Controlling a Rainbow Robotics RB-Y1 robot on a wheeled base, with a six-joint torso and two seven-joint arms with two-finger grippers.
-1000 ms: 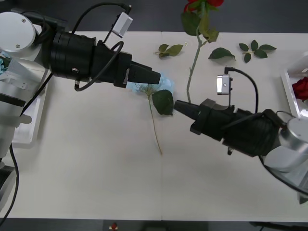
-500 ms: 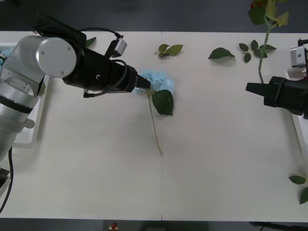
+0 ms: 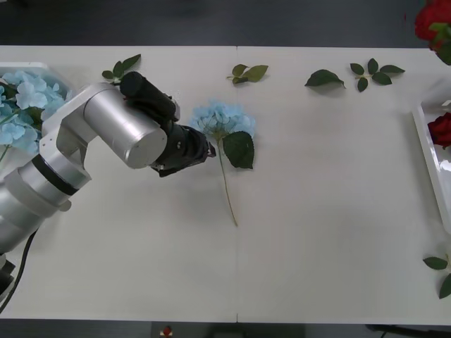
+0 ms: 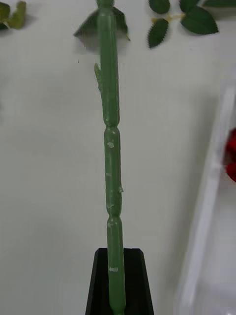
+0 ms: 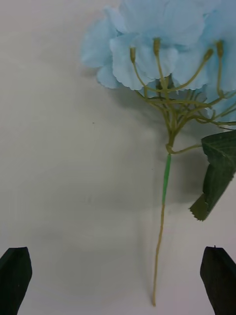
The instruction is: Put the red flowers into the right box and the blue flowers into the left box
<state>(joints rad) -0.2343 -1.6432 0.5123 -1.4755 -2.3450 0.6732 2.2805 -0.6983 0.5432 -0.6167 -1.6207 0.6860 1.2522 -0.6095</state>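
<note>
left hand [image 5: 118, 275] is wide open, hanging just over the blue flower [image 3: 222, 120] lying mid-bench [image 3: 317, 232]. i want the fingers [image 5: 14, 275] straddling the thin stem [image 5: 166, 182] below the head, not the petals, so i'd centre on it before lowering. right hand [image 4: 118, 290] is pinched on a red flower's stem [image 4: 110, 147] by the white box [image 3: 430, 148]; i'd hold that one level.

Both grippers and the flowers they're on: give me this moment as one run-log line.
left gripper: open, over blue hydrangea stem at table centre | right gripper: shut on red rose stem, beside right box
</note>
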